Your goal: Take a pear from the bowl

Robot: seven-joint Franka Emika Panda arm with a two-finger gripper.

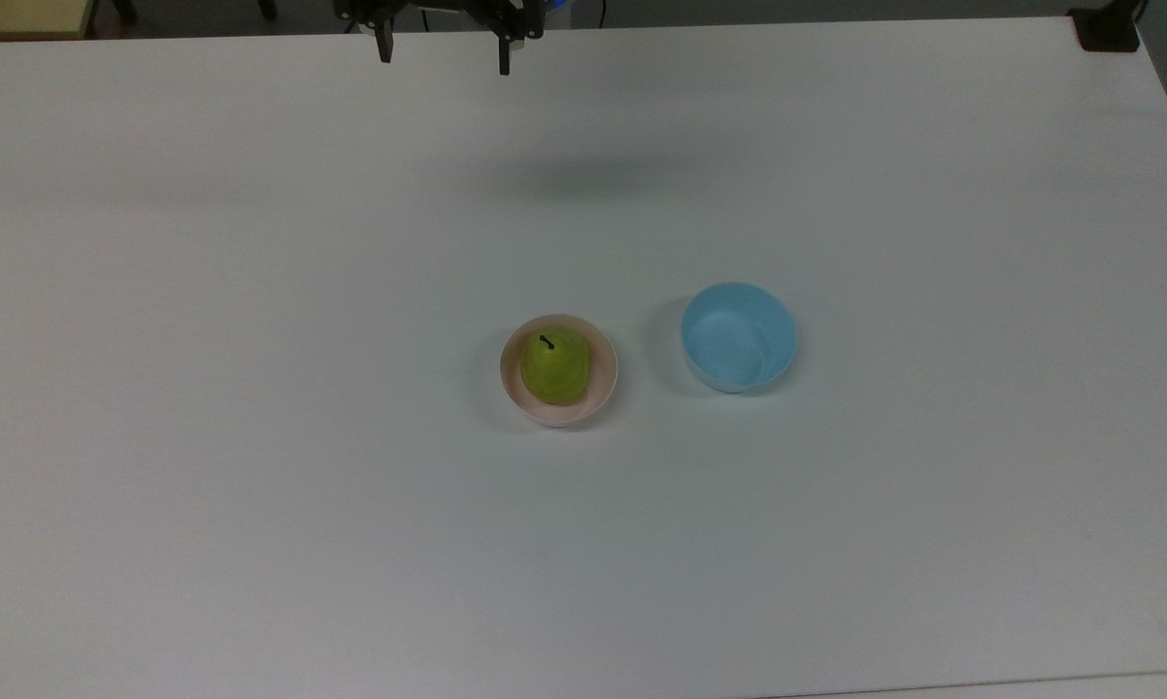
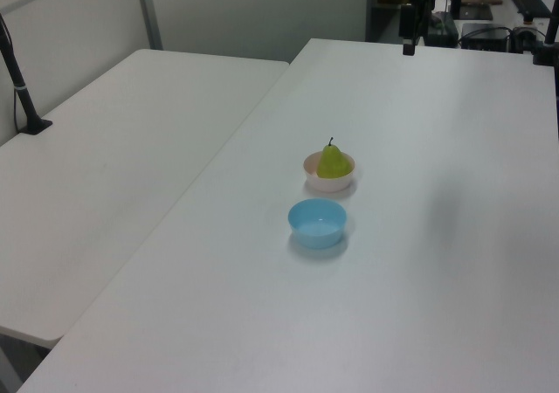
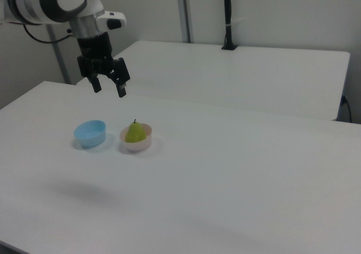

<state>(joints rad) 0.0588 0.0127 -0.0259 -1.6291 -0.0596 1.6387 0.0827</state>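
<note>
A yellow-green pear (image 1: 555,366) with a short dark stem stands upright in the pale pink bowl (image 1: 604,392) near the middle of the white table. It also appears as the pear (image 2: 333,162) in the bowl (image 2: 329,182), and as the pear (image 3: 135,132) in the bowl (image 3: 137,145). My gripper (image 1: 444,55) hangs open and empty high above the table's far edge in the top view, well away from the bowl. In the right view the gripper (image 3: 109,88) is up and to the left of the pear.
A light blue bowl (image 1: 739,336) stands empty just to the right of the pink bowl in the top view. A second white table (image 2: 105,175) adjoins on the left view's left. A black post (image 3: 227,17) stands on the far table.
</note>
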